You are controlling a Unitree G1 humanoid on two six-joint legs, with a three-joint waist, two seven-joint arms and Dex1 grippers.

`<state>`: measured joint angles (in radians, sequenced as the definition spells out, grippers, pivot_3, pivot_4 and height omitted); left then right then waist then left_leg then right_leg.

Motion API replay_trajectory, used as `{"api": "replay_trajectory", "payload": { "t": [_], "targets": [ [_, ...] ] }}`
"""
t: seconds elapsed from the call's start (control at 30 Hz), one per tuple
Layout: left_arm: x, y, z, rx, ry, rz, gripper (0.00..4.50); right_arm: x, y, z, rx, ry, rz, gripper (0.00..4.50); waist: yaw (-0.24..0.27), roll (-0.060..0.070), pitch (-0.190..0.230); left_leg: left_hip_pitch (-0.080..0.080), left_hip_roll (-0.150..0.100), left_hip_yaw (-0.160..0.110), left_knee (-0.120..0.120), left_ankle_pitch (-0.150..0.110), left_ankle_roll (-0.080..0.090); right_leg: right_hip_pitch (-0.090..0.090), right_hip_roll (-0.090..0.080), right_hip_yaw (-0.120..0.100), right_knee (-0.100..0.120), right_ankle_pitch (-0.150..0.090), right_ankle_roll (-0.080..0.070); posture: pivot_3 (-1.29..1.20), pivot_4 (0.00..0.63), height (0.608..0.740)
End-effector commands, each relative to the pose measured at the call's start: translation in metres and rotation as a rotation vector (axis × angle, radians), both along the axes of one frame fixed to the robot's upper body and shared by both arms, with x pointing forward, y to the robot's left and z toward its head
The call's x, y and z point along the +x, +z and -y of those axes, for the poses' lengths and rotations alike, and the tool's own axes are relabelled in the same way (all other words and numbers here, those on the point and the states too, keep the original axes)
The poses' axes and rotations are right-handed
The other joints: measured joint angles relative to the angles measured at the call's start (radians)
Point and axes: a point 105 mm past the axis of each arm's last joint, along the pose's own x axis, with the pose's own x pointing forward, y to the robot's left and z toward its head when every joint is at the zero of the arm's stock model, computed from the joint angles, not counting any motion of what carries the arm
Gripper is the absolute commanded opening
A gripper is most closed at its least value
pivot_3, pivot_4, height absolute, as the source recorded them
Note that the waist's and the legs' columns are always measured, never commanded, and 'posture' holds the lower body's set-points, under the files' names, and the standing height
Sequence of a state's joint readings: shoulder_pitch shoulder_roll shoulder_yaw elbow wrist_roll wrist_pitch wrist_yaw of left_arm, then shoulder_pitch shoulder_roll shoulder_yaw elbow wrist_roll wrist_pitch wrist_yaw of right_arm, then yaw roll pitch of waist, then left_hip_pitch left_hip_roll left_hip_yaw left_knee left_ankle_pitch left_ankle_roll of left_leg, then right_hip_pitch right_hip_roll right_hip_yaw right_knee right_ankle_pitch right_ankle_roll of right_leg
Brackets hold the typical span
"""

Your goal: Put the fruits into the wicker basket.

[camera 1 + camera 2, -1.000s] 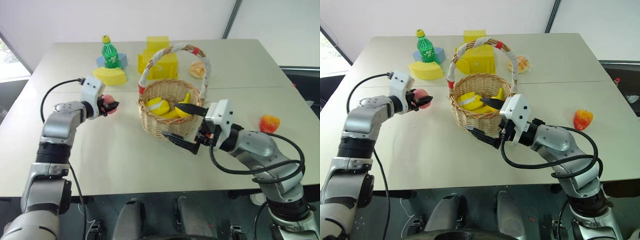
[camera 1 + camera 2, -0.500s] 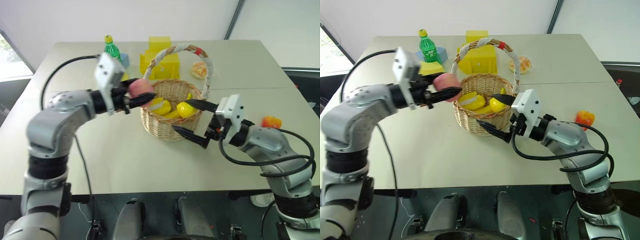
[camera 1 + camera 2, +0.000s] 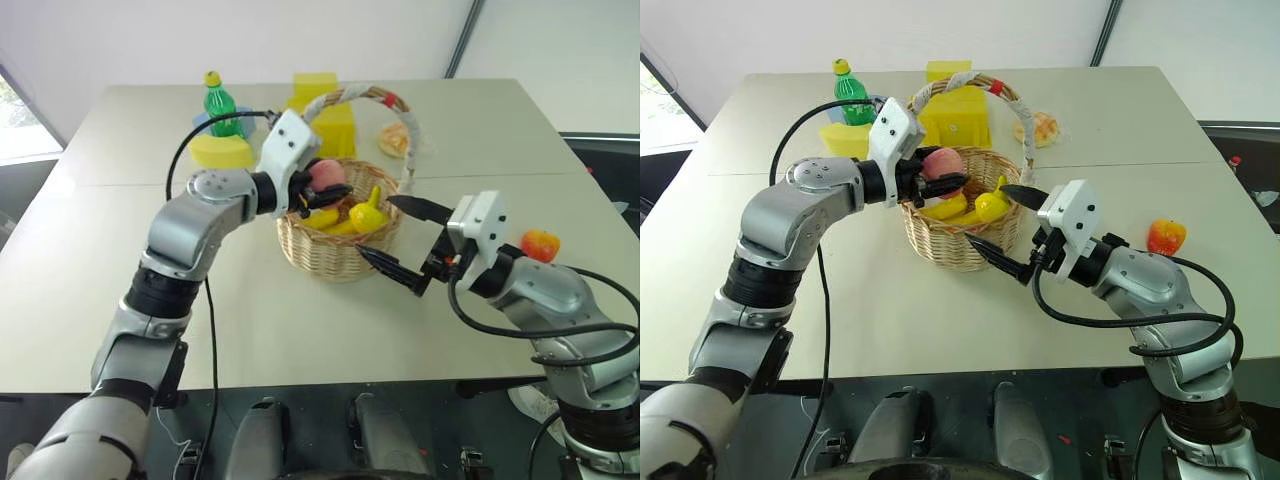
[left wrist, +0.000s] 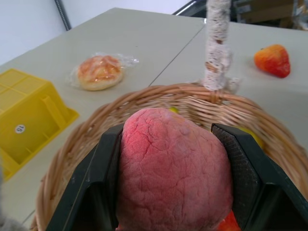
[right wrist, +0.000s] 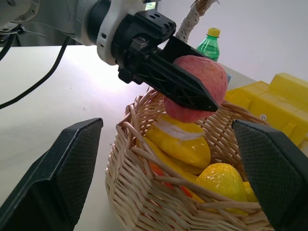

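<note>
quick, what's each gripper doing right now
Left gripper: shut on the pink peach, over the wicker basket.
Right gripper: open, holding nothing, beside the basket.

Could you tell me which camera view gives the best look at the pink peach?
The left wrist view: the pink peach sits large between the left tool's fingers, over the wicker basket. The right wrist view shows it from the side, partly behind a finger; both eye views show it small.

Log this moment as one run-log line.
left gripper: shut on peach, over wicker basket | right gripper: open, beside basket | in basket: banana, lemon | on table: apple-like fruit
</note>
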<state>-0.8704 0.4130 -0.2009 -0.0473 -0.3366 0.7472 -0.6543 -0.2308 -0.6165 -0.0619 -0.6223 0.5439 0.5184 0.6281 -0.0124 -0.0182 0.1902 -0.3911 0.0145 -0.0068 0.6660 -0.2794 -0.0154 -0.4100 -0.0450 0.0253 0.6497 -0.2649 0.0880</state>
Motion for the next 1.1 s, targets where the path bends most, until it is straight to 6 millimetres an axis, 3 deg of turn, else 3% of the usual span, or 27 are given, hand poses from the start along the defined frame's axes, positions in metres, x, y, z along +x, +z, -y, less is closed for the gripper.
{"api": "replay_trajectory", "payload": {
  "t": [0.03, 0.27, 0.4, 0.43, 0.53, 0.63, 0.77, 0.9, 1.1],
  "targets": [
    [0.001, 0.009, 0.008, -0.003, -0.024, 0.045, 2.28, -0.006, 0.01, -0.001, 0.003, 0.002, 0.045, 4.5, 0.0, 0.0, 0.0, 0.0, 0.0, 0.0, 0.0, 0.0, 0.0, 0.0, 0.0, 0.0, 0.0, 0.0, 0.0, 0.0, 0.15, 0.74],
    [-0.002, 0.008, 0.018, -0.007, -0.085, 0.023, 2.28, -0.006, 0.009, 0.001, 0.002, -0.01, 0.044, 4.5, 0.0, 0.0, 0.0, 0.0, 0.0, 0.0, 0.0, 0.0, 0.0, 0.0, 0.0, 0.0, 0.0, 0.0, 0.0, 0.0, 0.15, 0.74],
    [-0.009, 0.012, 0.02, -0.014, -0.114, 0.02, 4.22, -0.004, 0.007, 0.013, -0.013, -0.062, 0.034, 4.5, 0.001, 0.0, 0.0, 0.0, 0.0, 0.0, 0.0, 0.0, 0.0, 0.0, 0.0, 0.0, 0.0, 0.0, 0.0, 0.0, 0.15, 0.74],
    [-0.011, 0.014, 0.02, -0.021, -0.125, 0.026, 4.43, -0.003, 0.006, 0.021, -0.02, -0.093, 0.029, 4.5, 0.001, 0.0, 0.0, 0.0, 0.0, 0.0, 0.0, 0.0, 0.0, 0.0, 0.0, 0.0, 0.0, 0.0, 0.0, 0.0, 0.15, 0.74],
    [-0.023, 0.023, 0.017, -0.06, -0.18, 0.046, 4.43, 0.001, 0.001, 0.053, -0.046, -0.217, 0.008, 4.5, 0.002, 0.0, 0.0, -0.001, 0.0, 0.0, 0.0, 0.0, 0.0, 0.0, 0.0, 0.0, 0.0, 0.0, 0.0, 0.0, 0.15, 0.74],
    [-0.055, 0.027, 0.009, -0.095, -0.345, 0.116, 4.43, 0.004, -0.008, 0.099, -0.045, -0.394, -0.06, 4.5, -0.002, 0.0, 0.0, -0.001, 0.0, 0.0, 0.0, 0.0, 0.0, 0.0, -0.001, 0.0, -0.001, 0.0, 0.0, 0.0, 0.15, 0.74],
    [-0.092, 0.017, -0.002, -0.107, -0.524, 0.066, 4.43, 0.01, -0.029, 0.155, -0.077, -0.655, -0.146, 4.5, -0.002, 0.001, 0.0, 0.0, 0.002, 0.001, -0.001, 0.0, 0.0, 0.0, 0.0, 0.001, 0.0, 0.0, 0.0, 0.0, 0.15, 0.74],
    [-0.089, 0.009, -0.004, -0.086, -0.492, 0.043, 4.43, 0.02, -0.04, 0.18, -0.006, -0.805, -0.192, 4.5, 0.001, 0.001, 0.0, 0.001, 0.001, 0.001, 0.0, 0.001, -0.001, 0.002, 0.0, 0.001, 0.0, 0.0, 0.0, 0.0, 0.15, 0.74],
    [-0.078, 0.01, 0.0, -0.079, -0.448, 0.062, 4.43, 0.033, -0.05, 0.195, -0.008, -0.91, -0.193, 4.5, -0.002, 0.001, 0.0, 0.001, 0.0, 0.001, 0.0, 0.001, -0.001, 0.001, 0.0, 0.001, 0.0, 0.0, 0.0, 0.0, 0.15, 0.74]
  ]
}}
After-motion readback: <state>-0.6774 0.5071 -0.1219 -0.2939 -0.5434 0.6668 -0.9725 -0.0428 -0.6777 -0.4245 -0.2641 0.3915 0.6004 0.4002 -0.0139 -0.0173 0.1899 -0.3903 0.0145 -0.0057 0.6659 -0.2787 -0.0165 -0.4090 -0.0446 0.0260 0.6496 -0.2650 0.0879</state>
